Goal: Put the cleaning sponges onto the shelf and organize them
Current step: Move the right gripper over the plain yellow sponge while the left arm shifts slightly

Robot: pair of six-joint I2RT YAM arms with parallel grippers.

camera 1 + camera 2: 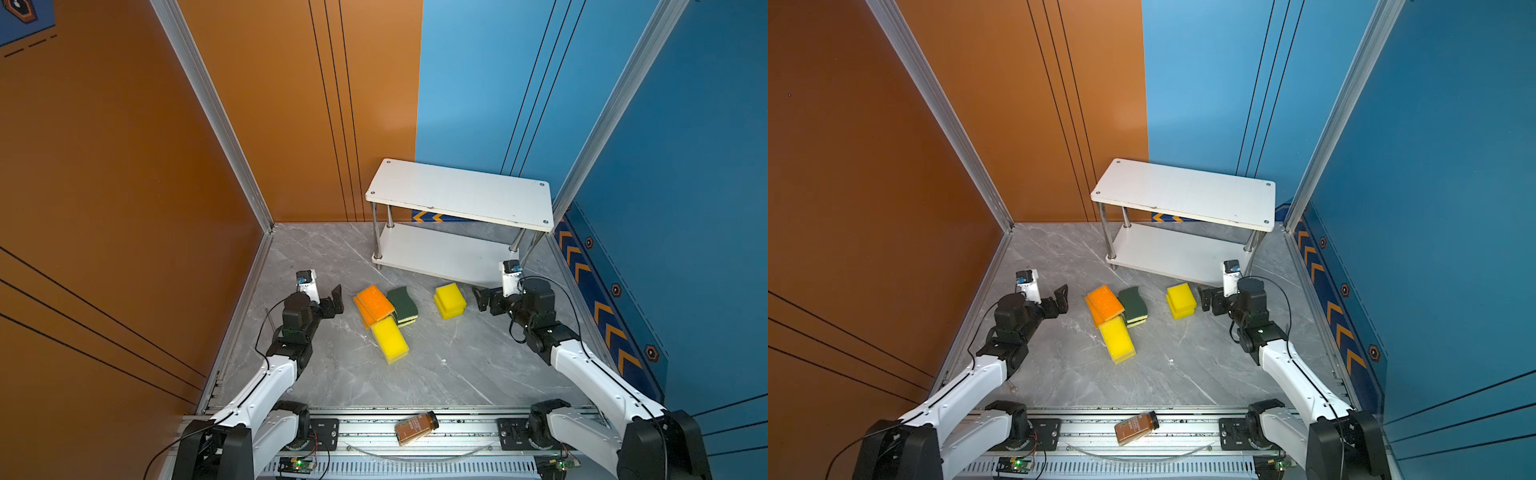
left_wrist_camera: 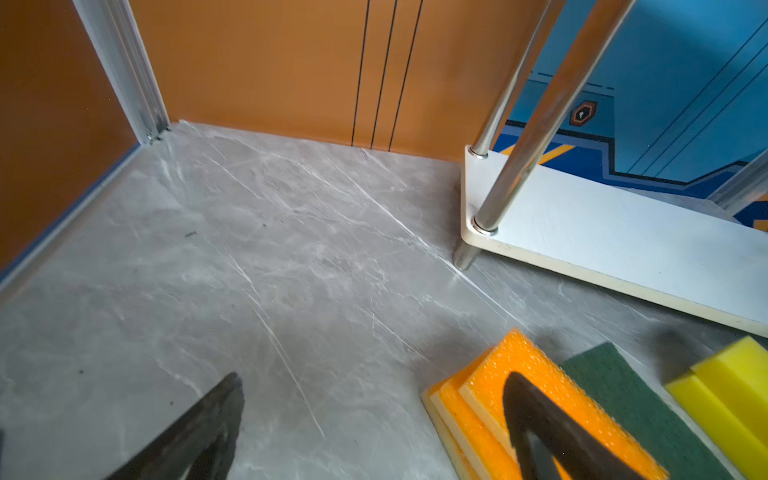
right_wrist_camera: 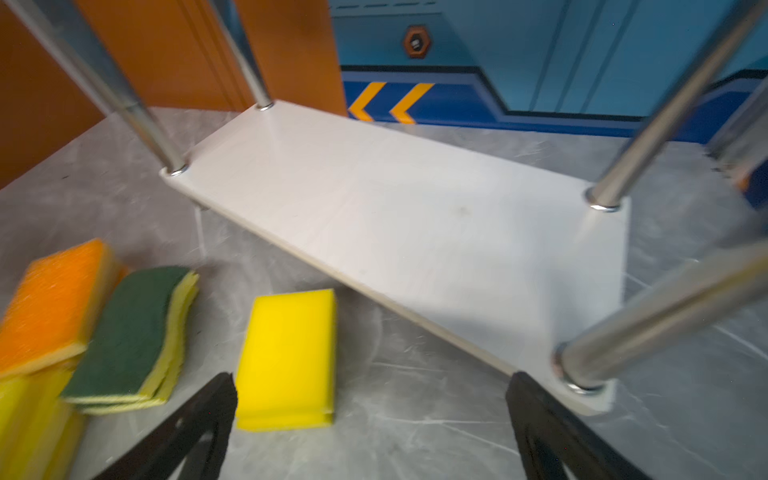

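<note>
Four stacks of cleaning sponges (image 1: 1181,300), all on the grey marble-patterned worktop (image 1: 436,365), in front of the white two-tier shelf with shiny metal posts (image 1: 461,195).
Items: stack of orange-topped, yellow-based rectangular foam sponges (image 1: 375,302), its near end overlapping a stack of all-yellow rectangular foam sponges (image 1: 389,337); stack of wavy dark-green-topped, yellow-based sponges (image 1: 402,303), just beside the orange-topped stack on its right; second all-yellow stack (image 1: 449,300), apart to the right, near the shelf's front edge. Left jaws: apart, holding nothing, just left of the orange-topped stack. Right jaws: apart, holding nothing, just right of the second all-yellow stack. Brown bottle with black cap (image 1: 417,427): on its side on the metal rail (image 1: 365,432) at the near edge.
</note>
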